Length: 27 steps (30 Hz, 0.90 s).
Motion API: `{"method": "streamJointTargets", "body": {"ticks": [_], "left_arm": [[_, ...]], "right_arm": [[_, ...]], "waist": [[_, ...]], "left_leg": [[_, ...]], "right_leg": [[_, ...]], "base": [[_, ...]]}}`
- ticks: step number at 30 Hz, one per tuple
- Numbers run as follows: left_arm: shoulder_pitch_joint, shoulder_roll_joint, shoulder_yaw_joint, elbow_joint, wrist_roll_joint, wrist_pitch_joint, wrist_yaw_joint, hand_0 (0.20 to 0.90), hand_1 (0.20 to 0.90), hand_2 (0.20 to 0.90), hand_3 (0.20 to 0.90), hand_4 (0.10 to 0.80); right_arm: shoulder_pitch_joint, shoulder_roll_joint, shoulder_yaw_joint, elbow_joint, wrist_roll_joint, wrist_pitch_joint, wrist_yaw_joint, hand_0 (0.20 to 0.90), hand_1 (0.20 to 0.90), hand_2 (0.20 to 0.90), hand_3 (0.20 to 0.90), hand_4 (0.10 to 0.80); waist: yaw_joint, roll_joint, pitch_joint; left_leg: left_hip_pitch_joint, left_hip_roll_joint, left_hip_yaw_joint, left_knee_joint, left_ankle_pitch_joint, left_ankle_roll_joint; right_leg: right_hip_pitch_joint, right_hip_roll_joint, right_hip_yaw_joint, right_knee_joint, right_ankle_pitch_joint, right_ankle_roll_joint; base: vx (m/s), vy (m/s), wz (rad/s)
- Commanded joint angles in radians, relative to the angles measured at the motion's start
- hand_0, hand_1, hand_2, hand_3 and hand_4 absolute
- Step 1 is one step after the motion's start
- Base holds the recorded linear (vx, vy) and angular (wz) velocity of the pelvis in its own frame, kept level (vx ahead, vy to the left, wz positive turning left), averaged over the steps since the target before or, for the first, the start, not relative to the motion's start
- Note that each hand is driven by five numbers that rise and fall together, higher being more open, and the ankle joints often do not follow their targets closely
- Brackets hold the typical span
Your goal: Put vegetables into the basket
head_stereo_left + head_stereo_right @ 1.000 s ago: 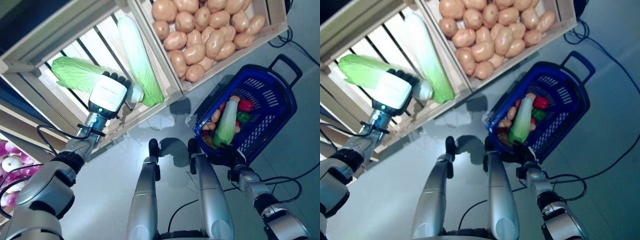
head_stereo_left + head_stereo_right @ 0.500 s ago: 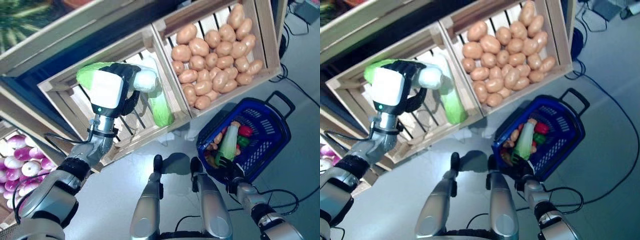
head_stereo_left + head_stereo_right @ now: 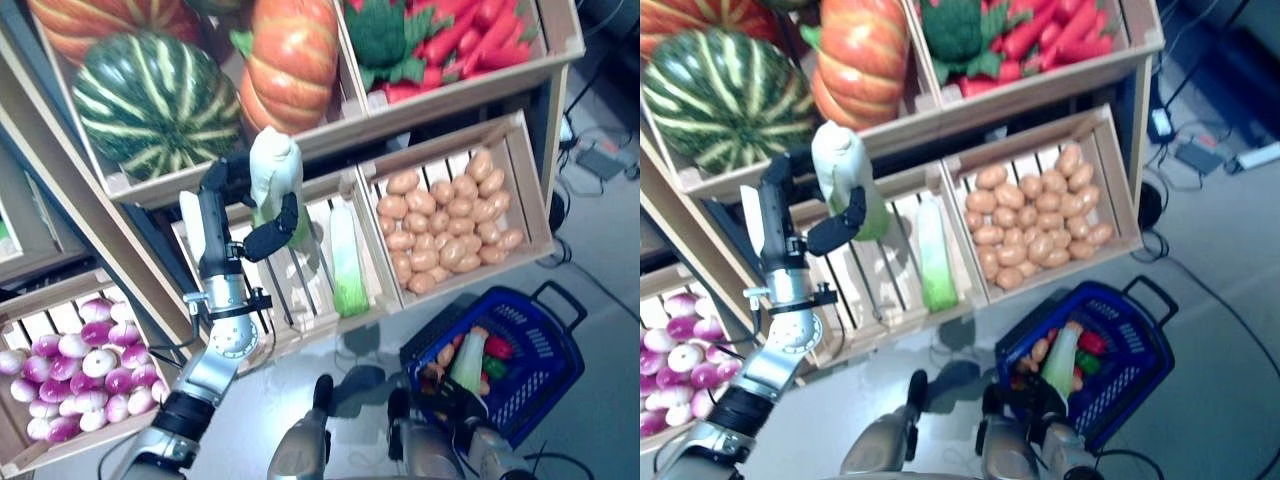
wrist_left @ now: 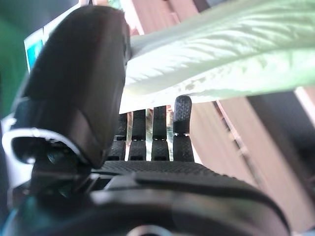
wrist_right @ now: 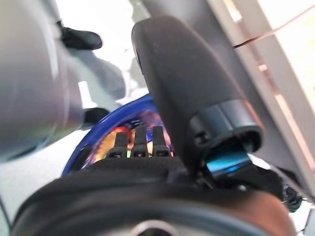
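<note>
The left hand (image 3: pixel 240 205) is up in the middle-left of the frame with a pale green cabbage (image 3: pixel 275 175) clamped in it: fingers curled round one side, thumb on the other, white stem end pointing up. The left wrist view confirms it, the leafy body lying right across the fingers (image 4: pixel 182 123). The cabbage hangs clear in front of the slatted crate (image 3: pixel 300 290), touching no wood, with the shelf of pumpkins (image 3: pixel 290 60) just behind and above it.

The blue basket (image 3: pixel 545 365) sits on the floor at the lower right, well apart from the raised hand. It is already partly loaded: a long pale-green vegetable (image 3: pixel 468 362) stands tilted in it, with red and green pieces and a few brown ones beside it. The right hand (image 5: pixel 142 142) shows near the basket's rim in its own wrist view, its fingers open and holding nothing.

So, as a judgement: several items are in, this cabbage is picked but not delivered, and the carry across and down to the basket is still to do. One more cabbage (image 3: pixel 347 260) lies in the crate, and the potatoes (image 3: pixel 445 225) next door look barely touched
</note>
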<state>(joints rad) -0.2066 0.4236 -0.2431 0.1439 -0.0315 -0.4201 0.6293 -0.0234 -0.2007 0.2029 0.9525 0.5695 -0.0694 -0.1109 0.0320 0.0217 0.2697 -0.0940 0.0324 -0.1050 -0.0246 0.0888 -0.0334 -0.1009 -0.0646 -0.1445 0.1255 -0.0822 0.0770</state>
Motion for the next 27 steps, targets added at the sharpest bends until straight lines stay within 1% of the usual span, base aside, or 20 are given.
{"method": "streamJointTargets", "body": {"ticks": [1, 2, 3, 4, 6, 7, 8, 10, 12, 13, 15, 19, 21, 23, 25, 27], "left_arm": [[-0.038, 0.000, 0.063, -0.138, -0.154, -0.126, -0.102, 0.300, 0.300, 0.300, 0.300, 0.400], [-0.027, -0.018, 0.060, -0.150, -0.253, -0.113, -0.166, 0.300, 0.300, 0.300, 0.300, 0.400], [-0.022, -0.028, 0.056, -0.156, -0.292, -0.105, -0.194, 0.300, 0.300, 0.300, 0.300, 0.400], [-0.008, -0.043, 0.051, -0.175, -0.316, -0.087, -0.232, 0.300, 0.300, 0.300, 0.300, 0.400], [0.001, -0.046, 0.050, -0.184, -0.334, -0.078, -0.253, 0.300, 0.300, 0.300, 0.300, 0.400], [0.011, -0.050, 0.048, -0.192, -0.308, -0.070, -0.254, 0.300, 0.300, 0.300, 0.300, 0.400], [0.016, -0.048, 0.046, -0.199, -0.294, -0.066, -0.253, 0.300, 0.300, 0.300, 0.300, 0.400], [0.038, -0.045, 0.049, -0.213, -0.312, -0.020, -0.300, 0.300, 0.300, 0.300, 0.300, 0.400], [0.045, -0.041, 0.048, -0.223, -0.310, -0.002, -0.330, 0.300, 0.300, 0.300, 0.300, 0.400], [0.049, -0.037, 0.042, -0.230, -0.323, 0.020, -0.365, 0.300, 0.300, 0.300, 0.300, 0.400], [0.056, -0.029, 0.038, -0.241, -0.342, 0.035, -0.418, 0.300, 0.300, 0.300, 0.300, 0.400], [0.055, -0.006, 0.028, -0.250, -0.354, 0.085, -0.481, 0.300, 0.300, 0.300, 0.300, 0.400], [0.054, 0.007, 0.023, -0.249, -0.338, 0.108, -0.491, 0.300, 0.300, 0.300, 0.300, 0.400], [0.059, 0.028, 0.026, -0.251, -0.284, 0.143, -0.472, 0.300, 0.300, 0.300, 0.300, 0.400], [0.058, 0.055, 0.031, -0.232, -0.252, 0.145, -0.482, 0.300, 0.300, 0.300, 0.300, 0.400], [0.056, 0.068, 0.032, -0.225, -0.238, 0.151, -0.490, 0.300, 0.300, 0.300, 0.300, 0.400]], "right_arm": [[0.038, 0.011, -0.008, -0.106, 0.066, -0.084, -0.075, 0.900, 0.900, 0.900, 0.900, 0.800], [0.045, 0.011, -0.012, -0.134, 0.073, -0.090, -0.080, 0.900, 0.900, 0.900, 0.900, 0.800], [0.047, 0.010, -0.014, -0.147, 0.080, -0.102, -0.080, 0.900, 0.900, 0.900, 0.900, 0.800], [0.053, 0.008, -0.018, -0.219, 0.103, -0.093, -0.087, 0.900, 0.900, 0.900, 0.900, 0.800], [0.059, 0.004, -0.019, -0.267, 0.136, -0.086, -0.090, 0.900, 0.900, 0.900, 0.900, 0.800], [0.066, 0.003, -0.027, -0.322, 0.196, -0.094, -0.079, 0.900, 0.900, 0.900, 0.900, 0.800], [0.075, 0.004, -0.034, -0.358, 0.212, -0.101, -0.075, 0.900, 0.900, 0.900, 0.900, 0.800], [0.106, 0.012, -0.057, -0.471, 0.282, -0.152, -0.031, 0.900, 0.900, 0.900, 0.900, 0.800], [0.118, 0.013, -0.066, -0.524, 0.287, -0.160, -0.012, 0.900, 0.900, 0.900, 0.900, 0.800], [0.122, 0.013, -0.076, -0.571, 0.293, -0.173, 0.020, 0.900, 0.900, 0.900, 0.900, 0.800], [0.127, 0.006, -0.090, -0.644, 0.278, -0.186, 0.066, 0.900, 0.900, 0.900, 0.900, 0.800], [0.119, -0.046, -0.091, -0.782, 0.244, -0.166, 0.179, 0.900, 0.900, 0.900, 0.900, 0.800], [0.113, -0.080, -0.080, -0.839, 0.220, -0.125, 0.231, 0.900, 0.900, 0.900, 0.900, 0.800], [0.109, -0.130, -0.069, -0.914, 0.246, -0.070, 0.341, 0.900, 0.900, 0.900, 0.900, 0.800], [0.099, -0.189, -0.071, -0.953, 0.238, -0.080, 0.377, 0.900, 0.900, 0.900, 0.900, 0.800], [0.079, -0.220, -0.077, -0.984, 0.250, -0.066, 0.390, 0.900, 0.900, 0.900, 0.900, 0.800]], "waist": [[0.012, -0.058, -0.081], [0.011, -0.063, -0.092], [0.011, -0.066, -0.098], [0.008, -0.075, -0.105], [0.006, -0.079, -0.107], [0.004, -0.085, -0.109], [0.003, -0.088, -0.112], [-0.004, -0.098, -0.123], [-0.006, -0.102, -0.127], [-0.010, -0.104, -0.131], [-0.014, -0.105, -0.138], [-0.023, -0.105, -0.152], [-0.026, -0.104, -0.157], [-0.027, -0.106, -0.162], [-0.025, -0.109, -0.166], [-0.023, -0.109, -0.169]], "left_leg": [[0.001, -0.056, 0.016, 0.030, -0.061, 0.016], [0.014, -0.055, 0.019, 0.027, -0.064, 0.018], [0.019, -0.056, 0.020, 0.026, -0.065, 0.019], [0.028, -0.056, 0.027, 0.031, -0.073, 0.022], [0.032, -0.054, 0.031, 0.035, -0.076, 0.023], [0.037, -0.053, 0.033, 0.037, -0.078, 0.025], [0.041, -0.052, 0.035, 0.036, -0.078, 0.025], [0.058, -0.053, 0.034, 0.035, -0.085, 0.029], [0.062, -0.053, 0.037, 0.038, -0.089, 0.032], [0.066, -0.052, 0.040, 0.040, -0.090, 0.035], [0.074, -0.052, 0.044, 0.040, -0.093, 0.039], [0.090, -0.056, 0.049, 0.034, -0.096, 0.046], [0.097, -0.057, 0.050, 0.030, -0.097, 0.046], [0.101, -0.058, 0.052, 0.026, -0.097, 0.048], [0.106, -0.058, 0.054, 0.022, -0.097, 0.046], [0.109, -0.059, 0.054, 0.019, -0.096, 0.046]], "right_leg": [[0.056, -0.045, 0.009, -0.133, 0.143, 0.010], [0.068, -0.044, 0.009, -0.141, 0.146, 0.011], [0.073, -0.045, 0.011, -0.144, 0.148, 0.012], [0.076, -0.046, 0.014, -0.142, 0.151, 0.015], [0.078, -0.047, 0.014, -0.141, 0.153, 0.016], [0.082, -0.046, 0.017, -0.141, 0.156, 0.017], [0.086, -0.046, 0.015, -0.143, 0.157, 0.017], [0.097, -0.043, 0.022, -0.148, 0.159, 0.019], [0.100, -0.044, 0.021, -0.148, 0.159, 0.021], [0.102, -0.044, 0.021, -0.147, 0.159, 0.021], [0.106, -0.044, 0.023, -0.145, 0.157, 0.023], [0.112, -0.041, 0.031, -0.144, 0.153, 0.026], [0.113, -0.039, 0.039, -0.143, 0.151, 0.028], [0.112, -0.038, 0.045, -0.143, 0.150, 0.031], [0.116, -0.039, 0.045, -0.144, 0.149, 0.035], [0.118, -0.040, 0.047, -0.146, 0.149, 0.037]], "base": [[0.083, -0.010, -0.01], [0.100, -0.011, -0.01], [0.115, -0.034, 0.00], [0.076, -0.039, -0.02], [0.044, -0.039, 0.01], [0.032, -0.039, 0.01], [0.058, -0.052, -0.02], [0.058, -0.042, -0.04], [0.013, -0.016, -0.02], [0.029, -0.024, -0.03], [0.031, -0.004, -0.05], [0.029, 0.020, -0.12], [0.031, 0.022, -0.09], [0.021, 0.009, -0.08], [0.000, 0.000, 0.00], [0.032, 0.005, 0.06]]}}
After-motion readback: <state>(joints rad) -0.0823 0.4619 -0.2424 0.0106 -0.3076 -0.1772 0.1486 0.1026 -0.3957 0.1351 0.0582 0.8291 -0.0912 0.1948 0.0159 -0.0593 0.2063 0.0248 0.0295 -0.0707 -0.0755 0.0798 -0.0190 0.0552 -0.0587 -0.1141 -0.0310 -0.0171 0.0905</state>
